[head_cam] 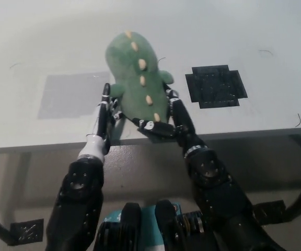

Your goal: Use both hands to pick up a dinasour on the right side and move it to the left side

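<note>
Head view: plush spiked green dinosaur

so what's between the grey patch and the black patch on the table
In the head view, the green dinosaur sits between the grey patch and the black patch, pinched by the left hand and right hand.
</note>
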You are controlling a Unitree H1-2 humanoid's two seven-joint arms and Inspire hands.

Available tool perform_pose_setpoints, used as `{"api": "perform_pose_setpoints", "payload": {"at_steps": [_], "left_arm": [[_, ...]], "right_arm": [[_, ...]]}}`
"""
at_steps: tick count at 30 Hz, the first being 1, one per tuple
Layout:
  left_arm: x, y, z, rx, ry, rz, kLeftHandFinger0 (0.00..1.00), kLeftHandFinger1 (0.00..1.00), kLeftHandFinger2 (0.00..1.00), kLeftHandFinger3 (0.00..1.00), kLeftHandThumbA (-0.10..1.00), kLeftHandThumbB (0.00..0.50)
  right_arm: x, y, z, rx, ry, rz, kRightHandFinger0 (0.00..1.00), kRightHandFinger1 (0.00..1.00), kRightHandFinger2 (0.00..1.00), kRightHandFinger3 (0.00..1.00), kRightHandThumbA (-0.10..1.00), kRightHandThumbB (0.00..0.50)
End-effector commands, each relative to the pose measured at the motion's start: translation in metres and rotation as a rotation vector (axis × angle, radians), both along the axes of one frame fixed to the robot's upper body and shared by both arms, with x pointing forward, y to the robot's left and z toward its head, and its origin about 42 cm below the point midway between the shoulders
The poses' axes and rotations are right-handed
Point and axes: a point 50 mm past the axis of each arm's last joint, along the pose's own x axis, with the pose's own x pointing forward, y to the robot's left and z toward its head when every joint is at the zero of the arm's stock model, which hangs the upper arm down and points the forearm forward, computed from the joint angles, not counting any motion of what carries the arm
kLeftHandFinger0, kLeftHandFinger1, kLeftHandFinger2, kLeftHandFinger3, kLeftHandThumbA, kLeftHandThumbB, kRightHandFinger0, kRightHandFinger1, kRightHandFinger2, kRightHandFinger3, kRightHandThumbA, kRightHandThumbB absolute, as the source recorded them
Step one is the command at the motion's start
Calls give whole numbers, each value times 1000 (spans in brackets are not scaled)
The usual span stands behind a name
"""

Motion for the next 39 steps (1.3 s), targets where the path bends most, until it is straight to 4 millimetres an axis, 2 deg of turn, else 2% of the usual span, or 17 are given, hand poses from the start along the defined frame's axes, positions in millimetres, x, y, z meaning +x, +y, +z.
{"api": "perform_pose_setpoints", "payload": {"at_steps": [1,4,8,11,12,13,15,16,18,19,20,22,25,29,34,37,39], "left_arm": [[-7,3,5,-50,35,-32,1000,1000,1000,1000,1000,246],[-16,14,6,-50,40,-21,1000,1000,1000,1000,1000,253],[-20,25,8,-23,23,0,1000,1000,1000,1000,1000,251],[-22,32,11,-30,15,23,1000,1000,1000,1000,1000,276],[-25,40,16,-35,6,32,1000,1000,1000,1000,1000,289],[-26,44,17,-40,-7,34,1000,1000,1000,1000,1000,264],[-27,44,18,-57,-29,38,1000,1000,1000,1000,1000,260],[-29,50,21,-74,-44,52,1000,1000,1000,1000,1000,217],[-31,59,25,-83,-42,64,1000,1000,1000,1000,1000,213],[-31,57,25,-84,-41,60,1000,1000,1000,1000,1000,211],[-32,59,26,-83,-47,66,1000,1000,1000,1000,1000,184],[-34,69,30,-75,-77,71,1000,1000,1000,1000,1000,212],[-36,74,34,-94,-85,50,1000,1000,1000,1000,1000,223],[-36,71,35,-98,-93,79,1000,1000,1000,1000,1000,249],[-32,68,38,-97,-103,74,1000,1000,1000,1000,1000,224],[-32,65,40,-100,-100,79,1000,1000,1000,1000,1000,224],[-31,64,40,-99,-106,72,1000,1000,1000,1000,1000,220]], "right_arm": [[-11,61,23,-19,-71,170,1000,1000,1000,1000,1000,59],[-15,70,28,-23,-51,194,1000,1000,1000,1000,1000,85],[-18,78,34,-51,-71,210,1000,1000,1000,1000,1000,88],[-18,84,35,-42,-70,232,1000,1000,1000,1000,1000,105],[-19,93,38,-47,-77,250,1000,1000,1000,1000,1000,119],[-19,97,39,-49,-77,256,1000,1000,1000,1000,1000,125],[-20,98,40,-57,-84,259,1000,1000,1000,1000,1000,131],[-20,105,44,-52,-87,275,1000,1000,1000,1000,1000,127],[-21,114,50,-56,-96,294,1000,1000,1000,1000,1000,115],[-20,113,50,-57,-98,290,1000,1000,1000,1000,1000,115],[-20,115,51,-53,-101,291,1000,1000,1000,1000,1000,102],[-21,124,58,-57,-119,311,1000,1000,1000,1000,1000,86],[-21,129,62,-58,-129,320,1000,1000,1000,1000,1000,78],[-20,130,63,-69,-139,316,1000,1000,1000,1000,1000,88],[-17,126,65,-63,-161,317,1000,1000,1000,1000,1000,55],[-15,125,66,-70,-169,309,1000,1000,1000,1000,1000,67],[-15,123,66,-75,-169,305,1000,1000,1000,1000,1000,94]]}}
